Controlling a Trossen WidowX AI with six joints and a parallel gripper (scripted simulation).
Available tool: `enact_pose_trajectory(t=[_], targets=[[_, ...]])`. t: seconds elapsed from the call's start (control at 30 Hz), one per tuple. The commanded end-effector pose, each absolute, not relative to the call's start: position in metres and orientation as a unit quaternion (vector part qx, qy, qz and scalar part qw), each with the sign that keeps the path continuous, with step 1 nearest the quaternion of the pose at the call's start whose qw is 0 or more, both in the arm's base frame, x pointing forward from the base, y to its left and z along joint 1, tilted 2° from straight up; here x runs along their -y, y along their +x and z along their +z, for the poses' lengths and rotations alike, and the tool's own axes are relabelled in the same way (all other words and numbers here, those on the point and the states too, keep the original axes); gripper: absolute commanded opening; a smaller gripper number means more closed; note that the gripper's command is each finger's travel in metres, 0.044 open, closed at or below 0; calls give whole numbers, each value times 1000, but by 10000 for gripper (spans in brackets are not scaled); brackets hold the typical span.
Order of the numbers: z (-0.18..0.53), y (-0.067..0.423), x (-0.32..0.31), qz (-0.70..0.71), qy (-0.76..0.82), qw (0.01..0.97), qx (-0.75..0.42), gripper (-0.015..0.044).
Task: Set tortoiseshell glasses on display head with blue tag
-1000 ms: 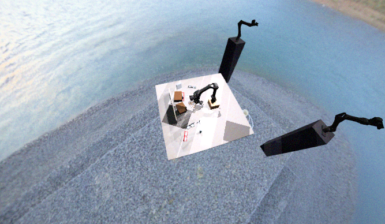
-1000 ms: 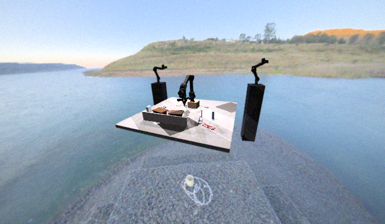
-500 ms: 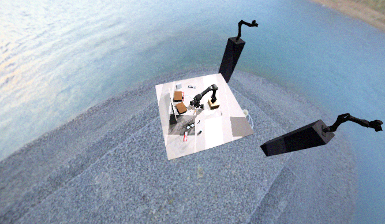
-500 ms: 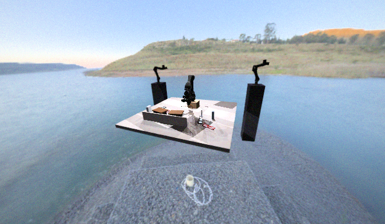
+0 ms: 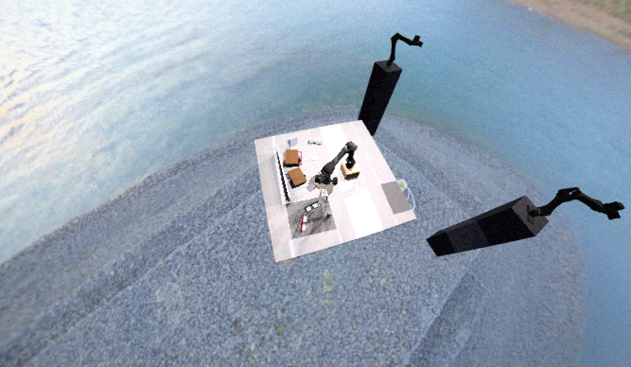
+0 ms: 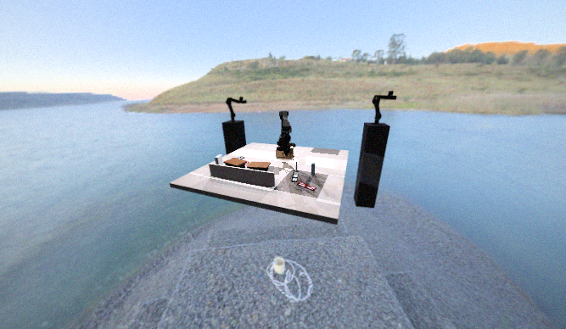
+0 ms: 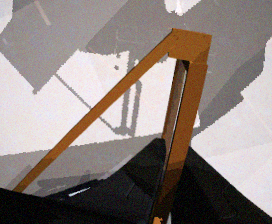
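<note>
The orange-brown tortoiseshell glasses (image 7: 189, 95) fill the middle of the wrist view, with one long bar running down between the fingers and a thinner one slanting to the lower left. My gripper (image 7: 168, 149) is shut on them. In the top view a small orange outline of the glasses (image 5: 324, 191) shows just below the dark gripper, over the table. Whether they touch the table cannot be told. No display head or blue tag can be made out clearly; the glasses are not seen on a head.
Two brown blocks (image 5: 292, 157) (image 6: 259, 164) stand behind a long low wall (image 6: 241, 175). Red-framed glasses (image 5: 304, 223) (image 6: 306, 186) and dark-framed glasses (image 5: 312, 206) lie nearby. A dark blue post (image 6: 313, 169) stands beside them. A pale box (image 5: 292, 141) (image 6: 219, 158) is at the far end.
</note>
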State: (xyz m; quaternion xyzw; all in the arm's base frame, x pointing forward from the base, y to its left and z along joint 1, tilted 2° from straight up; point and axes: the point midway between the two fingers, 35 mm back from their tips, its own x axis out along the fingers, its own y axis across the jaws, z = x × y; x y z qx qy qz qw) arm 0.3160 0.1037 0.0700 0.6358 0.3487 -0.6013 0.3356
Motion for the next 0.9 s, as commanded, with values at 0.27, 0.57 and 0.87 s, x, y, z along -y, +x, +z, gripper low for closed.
enact_pose_trajectory(t=[0.27, 0.57, 0.87], targets=[[70, 306, -175, -579, 611, 374, -390, 0], [67, 300, -196, -571, 603, 386, -402, 0], [14, 301, -199, -571, 603, 386, -402, 0]])
